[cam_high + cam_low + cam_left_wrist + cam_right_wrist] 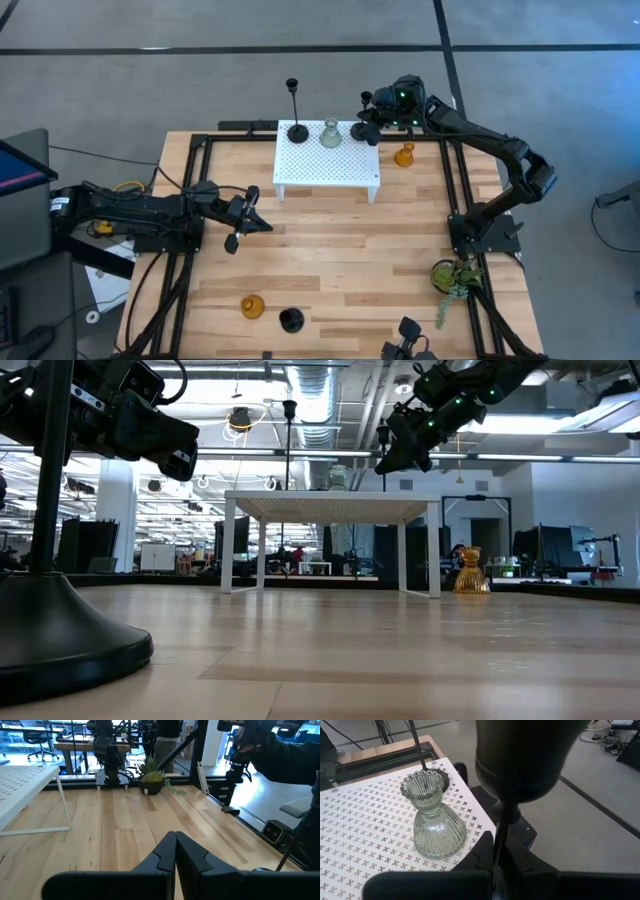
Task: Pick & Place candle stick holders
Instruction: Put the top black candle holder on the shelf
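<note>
A white perforated stand (pixel 326 168) sits at the table's far middle. On it stand a tall black thin-stemmed holder (pixel 297 130) and a clear glass holder (pixel 432 820) on their bases. My right gripper (pixel 496 840) is over the stand's far right corner, shut on a second black thin-stemmed holder (pixel 520 760). One amber glass holder (pixel 404 155) stands on the table right of the stand. Another amber holder (pixel 252 306) and a tall thin-stemmed black one (pixel 291 320) stand at the near edge. My left gripper (pixel 175 837) is shut and holds nothing at the table's left. My right gripper pinches the black holder's thin stem (pixel 500 822) between its two fingers, a little below the cup. The fingers slant down from the table's far right and lie across the stem. The holder is upright. Whether its base (pixel 358 130) rests on the stand, I cannot tell.
A potted green plant (pixel 455 275) stands at the right edge. A black metal frame (pixel 185 180) runs along the table's sides. In the low view a black round base with a stem (pixel 60 630) looms close on the left. Bare wood lies between the stand and the near edge.
</note>
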Action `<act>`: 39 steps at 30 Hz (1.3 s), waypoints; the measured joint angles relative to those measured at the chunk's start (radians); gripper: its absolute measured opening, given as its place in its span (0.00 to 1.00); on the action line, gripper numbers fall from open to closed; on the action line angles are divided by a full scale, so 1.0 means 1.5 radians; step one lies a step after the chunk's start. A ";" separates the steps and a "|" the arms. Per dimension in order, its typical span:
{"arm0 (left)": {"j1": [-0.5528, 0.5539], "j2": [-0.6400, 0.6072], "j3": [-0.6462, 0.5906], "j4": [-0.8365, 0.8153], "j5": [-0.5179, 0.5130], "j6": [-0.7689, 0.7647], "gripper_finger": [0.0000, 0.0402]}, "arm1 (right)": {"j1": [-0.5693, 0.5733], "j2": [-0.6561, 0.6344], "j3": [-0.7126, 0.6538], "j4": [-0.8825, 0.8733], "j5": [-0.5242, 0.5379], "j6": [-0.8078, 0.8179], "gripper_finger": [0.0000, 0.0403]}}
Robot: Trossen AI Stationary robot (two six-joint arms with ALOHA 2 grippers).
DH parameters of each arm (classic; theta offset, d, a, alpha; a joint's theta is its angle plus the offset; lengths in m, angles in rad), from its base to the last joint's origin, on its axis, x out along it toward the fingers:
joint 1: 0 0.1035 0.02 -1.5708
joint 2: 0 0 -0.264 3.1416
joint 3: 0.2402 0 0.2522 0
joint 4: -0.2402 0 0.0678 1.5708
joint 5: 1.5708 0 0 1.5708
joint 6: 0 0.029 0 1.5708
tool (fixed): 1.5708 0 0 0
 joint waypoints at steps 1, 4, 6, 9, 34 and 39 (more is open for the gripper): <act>0.000 0.000 0.000 0.000 0.000 0.000 0.02 | 0.000 0.000 0.000 0.000 0.000 0.001 0.00; 0.000 0.000 0.000 0.000 0.000 0.000 0.02 | 0.003 0.000 0.000 0.000 0.000 0.000 0.00; 0.000 0.000 0.000 0.000 0.000 0.000 0.02 | 0.004 0.000 0.000 0.000 0.000 0.000 0.00; 0.000 0.000 0.000 0.000 0.000 0.000 0.02 | 0.004 0.000 0.000 0.000 0.000 0.001 0.01; 0.000 0.000 0.000 0.000 0.000 0.000 0.02 | 0.004 0.000 0.000 -0.001 -0.006 -0.014 0.15; 0.000 0.000 0.000 0.000 0.000 0.000 0.02 | 0.005 0.000 0.000 -0.007 -0.008 -0.022 0.16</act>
